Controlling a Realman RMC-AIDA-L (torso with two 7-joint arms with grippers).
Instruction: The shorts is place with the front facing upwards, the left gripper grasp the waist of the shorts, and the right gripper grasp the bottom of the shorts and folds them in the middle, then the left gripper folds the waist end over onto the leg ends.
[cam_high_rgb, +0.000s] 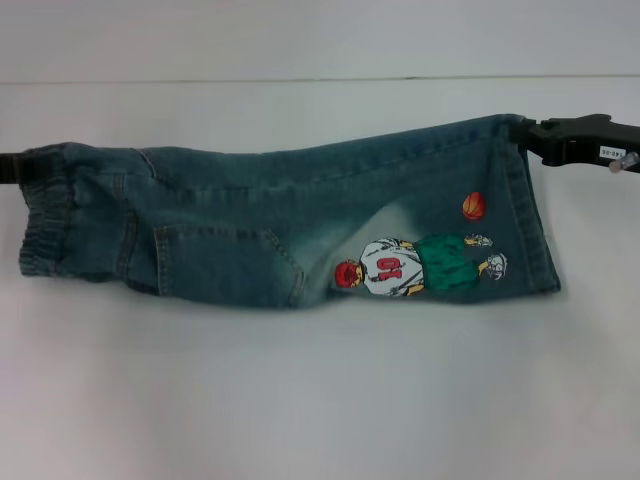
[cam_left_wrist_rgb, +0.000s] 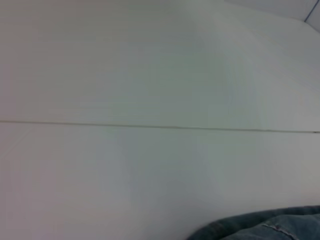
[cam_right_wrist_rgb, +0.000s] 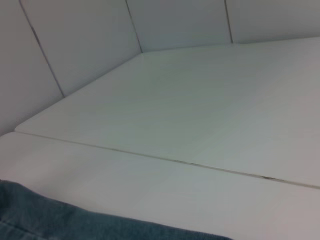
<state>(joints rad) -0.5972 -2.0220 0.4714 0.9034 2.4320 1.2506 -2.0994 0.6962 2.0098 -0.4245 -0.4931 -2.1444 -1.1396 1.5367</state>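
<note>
The blue denim shorts (cam_high_rgb: 250, 230) lie across the white table, doubled lengthwise, with a basketball-player print near the leg end. The elastic waist (cam_high_rgb: 45, 210) is at the left and the leg hems (cam_high_rgb: 525, 215) at the right. My left gripper (cam_high_rgb: 12, 166) shows only as a black sliver at the waist's far corner, shut on the cloth. At the hem's far corner my right gripper (cam_high_rgb: 530, 135) is shut on the denim. The shorts' far edge runs taut between them. A strip of denim (cam_left_wrist_rgb: 265, 227) shows in the left wrist view, and a denim edge (cam_right_wrist_rgb: 45, 215) in the right wrist view.
The white table (cam_high_rgb: 320, 400) spreads in front of the shorts. A seam line (cam_high_rgb: 300, 79) crosses it behind them. The right wrist view shows a panelled white wall (cam_right_wrist_rgb: 75, 40) beyond the table's far edge.
</note>
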